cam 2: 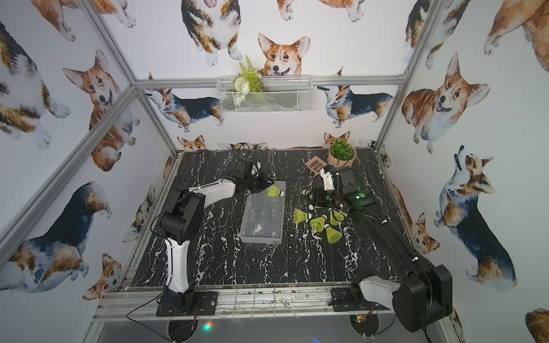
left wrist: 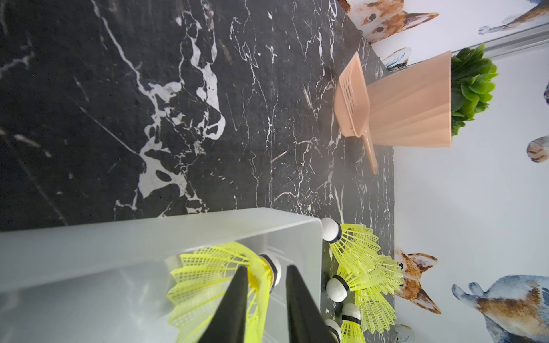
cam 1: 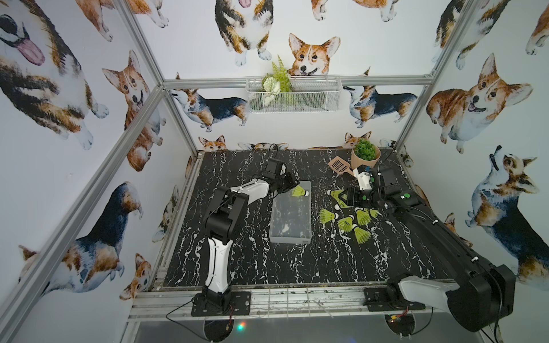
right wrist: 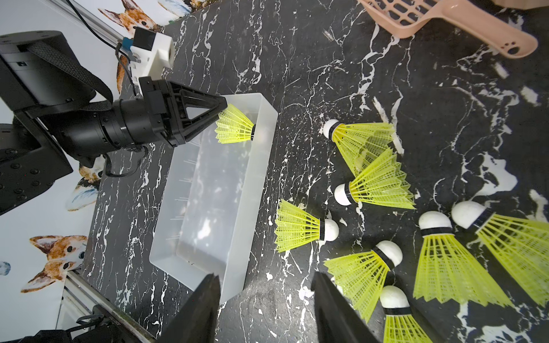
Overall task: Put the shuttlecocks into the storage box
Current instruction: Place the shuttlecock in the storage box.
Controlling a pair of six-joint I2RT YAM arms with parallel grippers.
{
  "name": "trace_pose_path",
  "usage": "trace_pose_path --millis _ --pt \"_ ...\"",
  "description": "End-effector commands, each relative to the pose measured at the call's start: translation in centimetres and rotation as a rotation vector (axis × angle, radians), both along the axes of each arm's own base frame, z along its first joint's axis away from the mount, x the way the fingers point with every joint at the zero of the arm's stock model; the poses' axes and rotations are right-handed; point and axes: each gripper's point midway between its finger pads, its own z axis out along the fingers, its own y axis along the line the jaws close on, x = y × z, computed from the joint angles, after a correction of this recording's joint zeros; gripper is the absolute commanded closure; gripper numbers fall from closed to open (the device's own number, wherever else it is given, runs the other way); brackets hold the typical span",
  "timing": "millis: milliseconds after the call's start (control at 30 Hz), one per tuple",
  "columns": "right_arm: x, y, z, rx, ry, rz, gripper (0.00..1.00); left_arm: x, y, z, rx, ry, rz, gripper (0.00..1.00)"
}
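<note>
The storage box is a frosted bin lying lengthwise mid-table. My left gripper hangs over its far end with the jaws parted. One neon shuttlecock sits at the tips, its skirt against one finger and clear of the other. In both top views that shuttlecock sits over the box's far end. Several more shuttlecocks lie on the table to the right of the box. My right gripper is open and holds nothing, above the far end of that cluster.
A peach slotted scoop leans by a potted plant at the back right corner, just behind my right wrist. A white wire basket hangs on the back wall. Aluminium frame posts edge the black marble table.
</note>
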Motion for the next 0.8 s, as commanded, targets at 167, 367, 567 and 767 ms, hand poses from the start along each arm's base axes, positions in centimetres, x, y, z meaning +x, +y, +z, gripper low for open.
trace_pose_path --millis 167,367,567,767 --pt "0.0 0.2 0.2 0.005 -0.011 0.008 0.45 0.4 -0.3 1.6 0.008 -0.045 -0.032 0.62" --pt "-0.1 -0.3 0.0 -0.020 -0.015 -0.004 0.44 0.1 0.3 2.0 0.037 -0.053 -0.029 0.59" --pt "-0.3 -1.1 -0.4 -0.061 -0.009 -0.017 0.44 -0.3 1.5 3.8 0.073 -0.098 -0.002 0.57" --pt "-0.8 -1.8 -1.2 -0.102 0.007 -0.026 0.44 -1.3 3.0 6.7 0.126 -0.166 0.013 0.57"
